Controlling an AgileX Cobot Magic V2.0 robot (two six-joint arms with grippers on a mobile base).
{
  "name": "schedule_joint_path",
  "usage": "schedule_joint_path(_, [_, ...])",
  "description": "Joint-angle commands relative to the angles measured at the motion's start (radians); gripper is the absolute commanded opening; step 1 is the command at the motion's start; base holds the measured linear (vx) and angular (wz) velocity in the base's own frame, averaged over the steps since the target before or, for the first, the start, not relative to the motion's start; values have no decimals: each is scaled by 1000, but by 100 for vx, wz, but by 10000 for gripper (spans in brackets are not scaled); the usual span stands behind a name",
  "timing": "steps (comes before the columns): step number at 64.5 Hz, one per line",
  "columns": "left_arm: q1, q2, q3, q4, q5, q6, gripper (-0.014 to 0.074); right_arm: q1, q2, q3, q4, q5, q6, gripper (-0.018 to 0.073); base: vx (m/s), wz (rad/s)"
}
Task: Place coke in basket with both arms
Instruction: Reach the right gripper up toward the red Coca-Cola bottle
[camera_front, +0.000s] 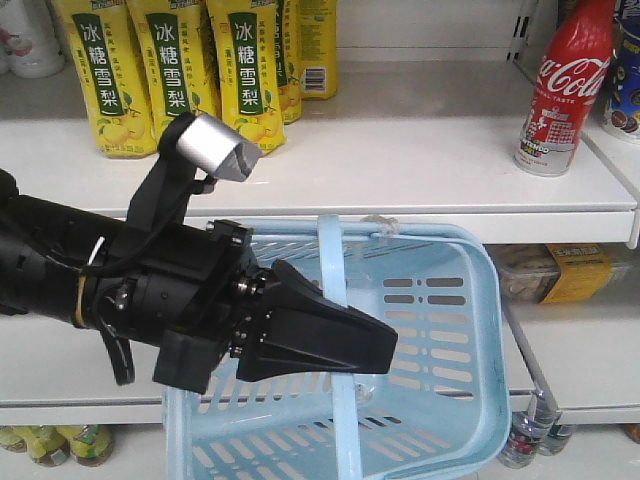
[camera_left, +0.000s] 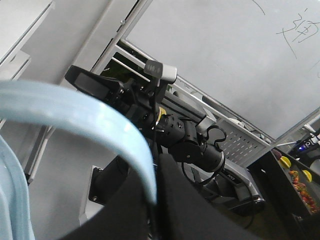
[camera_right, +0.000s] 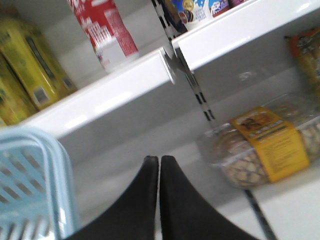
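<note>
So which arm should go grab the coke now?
Right, probably. The right tool is free, shut, facing the shelf with the coke above-left; the basket strap looms close in the left wrist view, so left seems occupied.

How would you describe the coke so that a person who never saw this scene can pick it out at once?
Find the white upper shelf above the light-blue basket. The coke stands at its right end. It is the only glossy red bottle there, with white lettering; further left on the shelf stand yellow cartons and a whitish container.
</note>
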Motion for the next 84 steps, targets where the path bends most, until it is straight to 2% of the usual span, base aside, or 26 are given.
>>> schedule_joint_path(1, [-3,-38,-27,-94,-169,8,-6,-2,-18,10,96,-182,79,-4,0,0])
schedule_joint_path(9, [-3,-38,-27,-94,-169,8,-6,-2,-18,3,112,-293,112,-4,0,0])
schedule_joint_path(16, [-3,-38,-27,-94,-169,8,-6,-2,-17,-75,-4,-325,144,-4,0,0])
schedule_joint_path(24, [-3,-38,-27,-94,-169,8,-6,-2,34,-246,-253,-222,200,0,0,0])
schedule_joint_path(28, [-3,-38,-27,-94,-169,8,-6,-2,90,-329,-424,-174,249,13,0,0])
schedule_joint_path(33, [-3,-38,-27,-94,-169,8,-6,-2,159,-410,-608,-184,324,55,0,0])
schedule_joint_path(41, [-3,-38,-27,-94,-169,8,-6,-2,279,-484,-876,-321,459,208,0,0])
schedule_joint_path(45, [-3,-38,-27,-94,-169,8,-6,-2,338,-507,-957,-372,533,318,0,0])
schedule_joint_path(48, [-3,-38,-27,-94,-169,8,-6,-2,379,-523,-984,-382,575,409,0,0])
schedule_joint_path(53, [-3,-38,-27,-94,-169,8,-6,-2,444,-540,-981,-362,581,556,0,0])
schedule_joint_path(62, [-3,-38,-27,-94,-169,8,-6,-2,550,-600,-974,-321,576,708,0,0])
schedule_joint_path(69, [-3,-38,-27,-94,-169,8,-6,-2,634,-668,-976,-309,540,727,0,0])
schedule_joint_path(84, [-3,-38,-27,-94,-169,8,-6,-2,839,-854,-992,-176,492,702,0,0])
